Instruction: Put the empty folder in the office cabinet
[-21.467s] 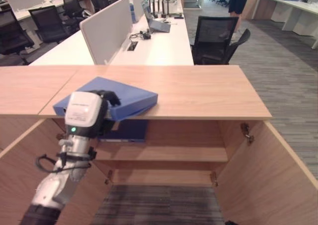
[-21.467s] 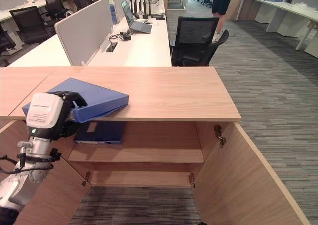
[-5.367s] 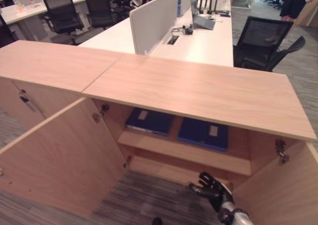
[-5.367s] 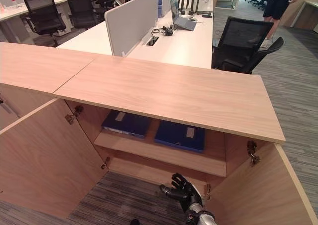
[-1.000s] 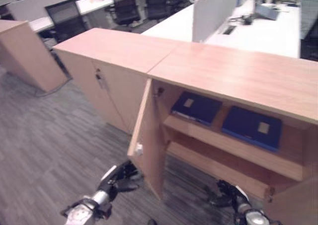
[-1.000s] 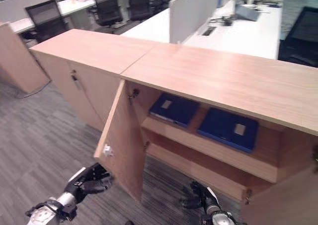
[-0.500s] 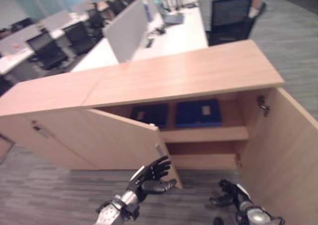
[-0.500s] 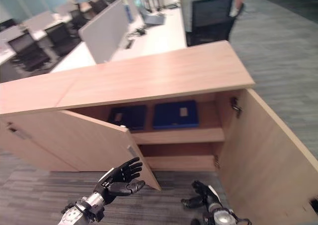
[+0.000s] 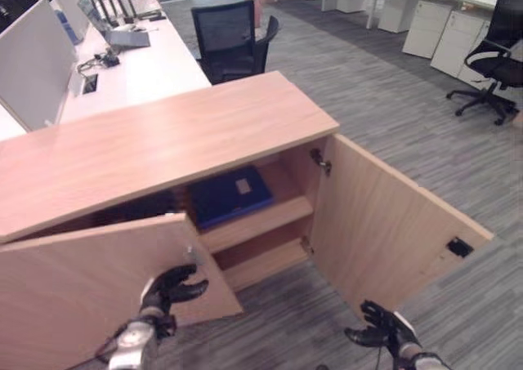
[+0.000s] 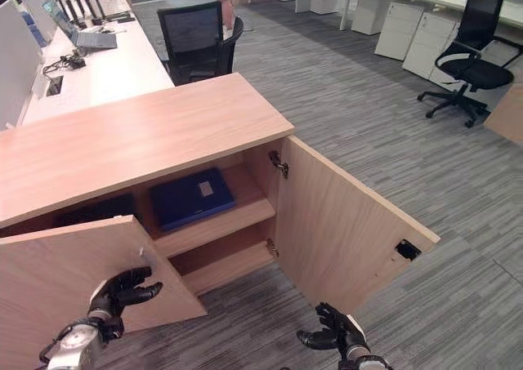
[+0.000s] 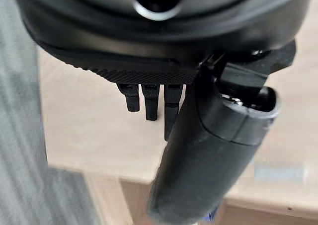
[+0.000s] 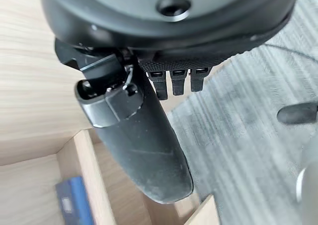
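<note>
Folder (image 9: 231,193): blue, flat on the top shelf (image 9: 270,216) inside the cabinet (image 9: 163,141), label up.
Second folder (image 10: 98,210): dark, on the same shelf, half hidden behind the left door (image 9: 90,280).
Left hand (image 9: 167,287): low, at the left door's edge, fingers (image 11: 146,101) loosely curled, holding nothing.
Right hand (image 10: 339,332): low near the floor, by the right door (image 9: 392,231), fingers spread, holding nothing.
Feel: likely stiff, light, smooth covers, a bit slippery.
Grab spot: best at the thick spine or a long edge, thumb on top.
Left to do: likely just shutting both doors.
</note>
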`<state>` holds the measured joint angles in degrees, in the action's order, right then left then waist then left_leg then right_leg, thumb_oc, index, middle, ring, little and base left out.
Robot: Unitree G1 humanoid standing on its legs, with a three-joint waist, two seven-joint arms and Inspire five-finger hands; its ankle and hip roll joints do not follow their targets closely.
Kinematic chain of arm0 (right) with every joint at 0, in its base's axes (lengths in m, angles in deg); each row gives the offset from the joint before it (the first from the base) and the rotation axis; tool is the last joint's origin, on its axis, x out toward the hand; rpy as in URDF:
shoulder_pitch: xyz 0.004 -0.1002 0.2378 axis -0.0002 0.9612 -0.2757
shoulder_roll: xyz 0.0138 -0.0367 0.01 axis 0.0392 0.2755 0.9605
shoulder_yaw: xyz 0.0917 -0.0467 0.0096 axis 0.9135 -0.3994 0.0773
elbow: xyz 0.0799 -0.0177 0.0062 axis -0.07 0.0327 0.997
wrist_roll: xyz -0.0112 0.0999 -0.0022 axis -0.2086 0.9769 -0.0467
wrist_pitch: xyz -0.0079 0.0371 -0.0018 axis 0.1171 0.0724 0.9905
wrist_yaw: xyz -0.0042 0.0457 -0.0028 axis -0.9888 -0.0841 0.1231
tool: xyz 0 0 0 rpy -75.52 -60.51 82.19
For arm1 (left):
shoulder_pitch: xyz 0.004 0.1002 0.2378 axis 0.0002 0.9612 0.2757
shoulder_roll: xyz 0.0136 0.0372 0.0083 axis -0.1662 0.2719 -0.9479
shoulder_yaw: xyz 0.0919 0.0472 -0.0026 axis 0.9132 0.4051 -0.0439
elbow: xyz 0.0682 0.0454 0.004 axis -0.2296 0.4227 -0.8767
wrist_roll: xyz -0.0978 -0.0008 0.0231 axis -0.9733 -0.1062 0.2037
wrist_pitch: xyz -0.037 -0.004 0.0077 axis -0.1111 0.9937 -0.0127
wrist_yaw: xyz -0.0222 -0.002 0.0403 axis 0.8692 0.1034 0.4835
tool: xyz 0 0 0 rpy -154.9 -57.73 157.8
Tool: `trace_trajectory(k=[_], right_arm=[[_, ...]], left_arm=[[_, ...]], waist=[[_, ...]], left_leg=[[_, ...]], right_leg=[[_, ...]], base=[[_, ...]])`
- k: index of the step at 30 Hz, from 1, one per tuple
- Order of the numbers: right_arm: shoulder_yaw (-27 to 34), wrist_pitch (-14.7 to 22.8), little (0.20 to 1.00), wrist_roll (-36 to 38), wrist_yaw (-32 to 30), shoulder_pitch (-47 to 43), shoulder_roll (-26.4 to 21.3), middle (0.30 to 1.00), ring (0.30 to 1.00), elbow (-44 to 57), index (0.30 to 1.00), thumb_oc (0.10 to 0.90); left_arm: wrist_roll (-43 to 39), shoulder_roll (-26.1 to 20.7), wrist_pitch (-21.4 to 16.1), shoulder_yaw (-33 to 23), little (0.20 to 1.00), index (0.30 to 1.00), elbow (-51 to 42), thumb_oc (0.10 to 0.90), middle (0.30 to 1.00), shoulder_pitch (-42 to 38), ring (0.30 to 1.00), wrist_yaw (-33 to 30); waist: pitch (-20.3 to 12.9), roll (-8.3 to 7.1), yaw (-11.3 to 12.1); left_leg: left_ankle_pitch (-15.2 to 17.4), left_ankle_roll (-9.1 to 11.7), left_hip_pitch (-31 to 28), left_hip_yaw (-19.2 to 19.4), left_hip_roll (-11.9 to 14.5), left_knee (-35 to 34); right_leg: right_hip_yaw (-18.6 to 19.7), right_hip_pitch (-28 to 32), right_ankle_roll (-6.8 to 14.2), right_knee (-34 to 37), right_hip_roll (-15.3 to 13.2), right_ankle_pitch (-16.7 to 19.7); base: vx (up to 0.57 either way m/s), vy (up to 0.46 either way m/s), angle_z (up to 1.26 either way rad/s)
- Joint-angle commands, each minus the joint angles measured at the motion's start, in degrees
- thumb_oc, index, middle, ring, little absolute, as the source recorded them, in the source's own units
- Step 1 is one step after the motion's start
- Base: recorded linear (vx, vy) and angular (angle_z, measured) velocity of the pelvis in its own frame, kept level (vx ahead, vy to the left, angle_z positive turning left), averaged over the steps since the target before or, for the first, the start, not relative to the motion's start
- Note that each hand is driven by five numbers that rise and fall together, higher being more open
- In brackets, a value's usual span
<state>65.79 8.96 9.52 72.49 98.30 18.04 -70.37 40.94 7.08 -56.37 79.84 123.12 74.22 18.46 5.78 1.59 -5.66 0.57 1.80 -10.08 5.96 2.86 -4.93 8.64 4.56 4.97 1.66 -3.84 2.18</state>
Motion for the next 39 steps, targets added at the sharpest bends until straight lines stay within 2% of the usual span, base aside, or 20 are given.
trace_trajectory(k=[1,5,10,12,13,15,16,18,19,20,21,23,27,30,31,33,34,36,38,39], right_arm=[[1.1,4.7,0.900,3.3,0.5,-2.2,-0.4,0.900,0.900,1.9,0.900,0.800],[1.8,4.9,0.900,3.7,0.8,-1.6,-0.3,0.900,0.900,1.3,0.900,0.800],[1.8,5.1,0.900,3.8,0.7,-1.0,0.9,0.900,0.900,1.9,0.900,0.800],[1.8,5.5,0.900,3.9,-0.3,-1.8,2.3,0.900,0.900,1.6,0.900,0.800],[2.5,5.6,0.900,3.2,-1.5,-2.3,3.6,0.900,0.900,0.8,0.900,0.800],[2.9,5.3,0.900,2.8,-1.9,-2.1,4.5,0.900,0.900,0.7,0.900,0.800],[2.9,5.3,0.900,2.8,-1.9,-2.0,4.4,0.900,0.900,0.7,0.900,0.800],[4.0,5.0,0.900,2.2,-2.5,-2.0,5.1,0.900,0.900,0.4,0.900,0.800],[4.6,4.7,0.900,2.2,-2.7,-1.7,5.8,0.900,0.900,0.0,0.900,0.800],[4.7,4.6,0.900,2.2,-2.8,-1.6,5.8,0.900,0.900,-0.1,0.900,0.800],[4.7,4.6,0.900,2.1,-3.0,-1.6,5.6,0.900,0.900,-0.3,0.900,0.800],[3.8,4.5,0.900,1.7,-3.1,-2.0,4.8,0.900,0.900,-1.0,0.900,0.800],[2.8,4.2,0.900,2.2,-2.9,-3.6,3.0,0.900,0.900,-2.8,0.900,0.800],[2.7,4.3,0.900,2.7,-2.9,-4.0,2.6,0.900,0.900,-3.1,0.900,0.800],[3.2,4.4,0.900,4.0,-3.0,-4.0,2.3,0.900,0.900,-3.2,0.900,0.800],[3.2,4.4,0.900,4.0,-3.0,-4.0,2.3,0.900,0.900,-3.2,0.900,0.800],[4.4,4.5,0.900,5.1,-3.2,-3.7,1.5,0.900,0.900,-3.4,0.900,0.800],[4.7,4.5,0.900,5.2,-3.8,-4.1,0.5,0.900,0.900,-3.8,0.900,0.800],[4.9,4.4,0.900,5.2,-4.2,-4.3,0.2,0.900,0.900,-4.1,0.900,0.800],[5.2,4.4,0.900,5.2,-4.6,-4.5,-0.2,0.900,0.900,-3.9,0.900,0.800]], left_arm=[[0.9,-6.8,-6.9,-2.7,0.900,0.900,-5.1,0.800,0.900,-3.2,0.900,-2.7],[3.9,-12.1,-6.7,-2.9,0.900,0.900,-0.8,0.800,0.900,-7.8,0.900,-3.3],[3.6,-13.0,-6.9,-4.0,0.900,0.900,0.9,0.800,0.900,-9.8,0.900,-4.4],[1.7,-10.2,-7.4,-5.2,0.900,0.900,-2.0,0.800,0.900,-8.9,0.900,-6.0],[0.3,-5.0,-8.5,-5.8,0.900,0.900,-8.7,0.800,0.900,-5.2,0.900,-7.7],[-2.2,0.8,-9.2,-5.6,0.900,0.900,-14.8,0.800,0.900,-1.9,0.900,-7.8],[-2.1,0.9,-9.1,-5.6,0.900,0.900,-15.0,0.800,0.900,-1.7,0.900,-7.9],[-2.4,5.8,-9.5,-3.0,0.900,0.900,-20.7,0.800,0.900,1.8,0.900,-6.7],[-3.8,9.1,-9.3,-0.8,0.900,0.900,-23.1,0.800,0.900,3.8,0.900,-4.8],[-4.3,10.1,-9.1,0.5,0.900,0.900,-24.5,0.800,0.900,4.8,0.900,-3.6],[-4.9,12.6,-7.9,5.3,0.900,0.900,-28.1,0.800,0.900,7.3,0.900,-0.8],[-4.8,13.8,-6.6,8.7,0.900,0.900,-29.2,0.800,0.900,9.2,0.900,1.6],[-5.1,14.0,-5.0,12.2,0.900,0.900,-30.6,0.800,0.900,11.1,0.900,4.2],[-4.9,13.8,-4.6,12.7,0.900,0.900,-30.2,0.800,0.900,11.4,0.900,4.6],[-4.8,13.9,-4.1,12.8,0.900,0.900,-29.3,0.800,0.900,11.3,0.900,4.5],[-4.8,13.9,-4.1,12.8,0.900,0.900,-29.3,0.800,0.900,11.3,0.900,4.5],[-5.5,14.1,-3.8,12.5,0.900,0.900,-28.2,0.800,0.900,11.0,0.900,4.5],[-5.8,14.5,-3.6,12.2,0.900,0.900,-27.0,0.800,0.900,11.3,0.900,4.2],[-6.1,14.8,-3.5,12.2,0.900,0.900,-26.7,0.800,0.900,11.3,0.900,4.0],[-6.1,15.0,-3.4,12.1,0.900,0.900,-26.3,0.800,0.900,11.3,0.900,3.8]], waist=[[-4.1,-0.17,1.1],[-4.5,-0.98,0.5],[-4.2,-1.12,0.4],[-2.4,-0.84,1.2],[-1.3,-0.82,2.7],[-1.1,-0.98,3.5],[-1.2,-0.90,3.4],[-0.9,-0.96,3.8],[-0.8,-1.09,3.5],[-0.9,-1.10,3.6],[-1.2,-1.22,3.6],[-1.6,-0.98,3.6],[-1.2,0.27,3.3],[-0.8,0.76,3.0],[-0.4,1.09,2.7],[-0.3,1.12,2.6],[0.3,1.19,1.9],[1.3,1.04,1.9],[1.6,0.97,2.3],[1.7,0.67,3.0]], left_leg=[[0.7,1.6,2.9,0.0,-0.2,-0.1],[2.0,0.8,2.6,0.7,-1.4,-0.1],[2.6,0.0,2.1,1.1,-2.0,-0.1],[2.6,-0.3,2.1,2.6,-1.6,-0.1],[2.4,-0.3,2.4,3.9,-1.3,-0.1],[2.6,-0.1,2.5,4.5,-0.9,-0.1],[2.6,-0.1,2.5,4.5,-0.9,-0.1],[2.6,0.1,2.5,4.0,-0.5,-0.1],[2.7,0.2,2.5,3.3,-0.5,-0.1],[2.8,0.3,2.4,3.2,-0.4,-0.1],[2.6,0.8,2.4,3.1,-0.2,-0.1],[2.3,1.4,2.2,3.6,0.6,-0.1],[1.4,2.8,1.3,5.0,3.0,1.0],[1.1,3.7,1.5,5.6,4.2,2.4],[0.2,4.6,1.9,6.0,5.4,3.4],[0.2,4.7,2.0,5.9,5.5,3.4],[-1.4,6.2,3.4,5.9,7.4,6.8],[-4.0,7.1,5.5,4.0,8.5,12.4],[-3.8,6.6,6.3,2.6,7.9,12.4],[-2.7,5.9,7.8,1.2,6.4,11.3]], right_leg=[[-1.6,1.3,5.0,-1.3,-1.8,-5.6],[-2.1,0.2,6.7,-2.4,-3.5,-5.0],[-3.1,-1.4,7.6,-5.5,-4.0,-4.7],[-7.1,-4.5,8.2,-11.0,-3.5,-4.4],[-15.4,-6.1,8.6,-13.2,-6.1,-3.3],[-19.2,-6.4,8.2,-12.4,-8.4,-2.5],[-19.3,-6.3,8.2,-12.3,-8.4,-2.5],[-19.7,-6.8,7.5,-10.4,-9.4,-1.5],[-18.4,-7.1,7.5,-8.7,-9.4,-1.0],[-18.1,-6.8,7.5,-7.8,-9.4,-0.5],[-17.4,-5.5,7.3,-4.5,-9.2,0.4],[-17.3,-3.4,6.6,-0.4,-7.6,0.5],[-16.0,-1.1,5.3,2.2,-4.9,-0.5],[-15.7,-0.7,4.7,2.3,-4.0,-1.4],[-16.2,-0.1,4.1,2.3,-3.4,-2.2],[-16.3,0.0,4.1,2.3,-3.4,-2.2],[-17.0,0.8,2.9,2.2,-2.5,-3.3],[-16.8,2.3,1.8,2.6,-1.6,-4.1],[-16.6,2.5,1.8,2.8,-1.7,-4.4],[-16.3,2.8,1.9,3.0,-2.0,-4.7]], base=[[0.03,0.135,-0.24],[0.01,0.170,-0.02],[-0.04,0.073,-0.08],[-0.17,-0.012,-0.44],[-0.17,-0.093,-0.61],[-0.10,-0.128,-0.52],[-0.01,-0.116,-0.45],[0.01,-0.162,-0.10],[0.03,-0.211,0.16],[0.03,-0.360,0.06],[0.01,-0.336,0.05],[-0.01,-0.368,-0.02],[0.00,-0.237,-0.24],[0.00,-0.191,-0.33],[0.01,-0.110,-0.20],[0.00,-0.132,-0.10],[-0.01,-0.200,0.05],[0.00,-0.174,0.04],[0.02,-0.041,-0.15],[0.05,-0.050,-0.09]])
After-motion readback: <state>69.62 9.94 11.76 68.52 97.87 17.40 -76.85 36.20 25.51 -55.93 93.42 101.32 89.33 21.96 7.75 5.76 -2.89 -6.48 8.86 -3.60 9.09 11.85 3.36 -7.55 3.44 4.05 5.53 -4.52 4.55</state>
